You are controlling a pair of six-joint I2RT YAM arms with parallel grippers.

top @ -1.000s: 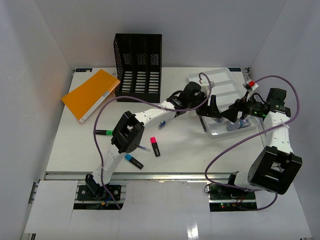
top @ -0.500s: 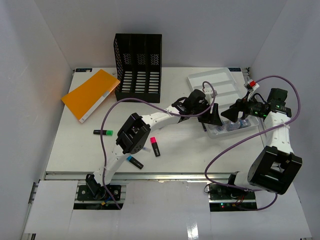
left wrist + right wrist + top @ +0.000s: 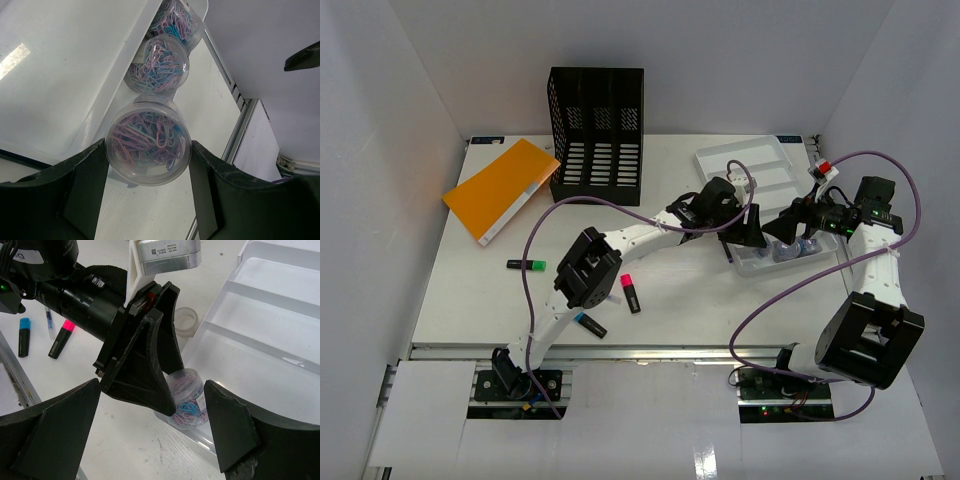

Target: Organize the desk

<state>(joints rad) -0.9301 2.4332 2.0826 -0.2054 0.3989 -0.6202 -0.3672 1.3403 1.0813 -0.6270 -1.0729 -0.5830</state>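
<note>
The desk (image 3: pixel 470 270) is a white tabletop. My left gripper (image 3: pixel 745 232) is shut on a clear jar of pastel paper clips (image 3: pixel 148 141), held over the near edge of the white compartment tray (image 3: pixel 760 165). Two more clip jars (image 3: pixel 157 65) lie in the tray's near compartment. My right gripper (image 3: pixel 782 228) is open and empty, hovering just right of the left one. In the right wrist view, its fingers (image 3: pixel 55 425) straddle the left gripper (image 3: pixel 145 355), and a clip jar (image 3: pixel 189 397) shows behind it.
An orange notebook (image 3: pixel 500 187) lies at the back left beside a black mesh file holder (image 3: pixel 597 135). Green (image 3: pixel 527 265), pink (image 3: pixel 631 293) and blue (image 3: pixel 588 322) highlighters lie on the front left. A roll of tape (image 3: pixel 186 321) sits beside the tray.
My left gripper has moved down with the jar, over the tray's near edge. The right arm has barely moved.
</note>
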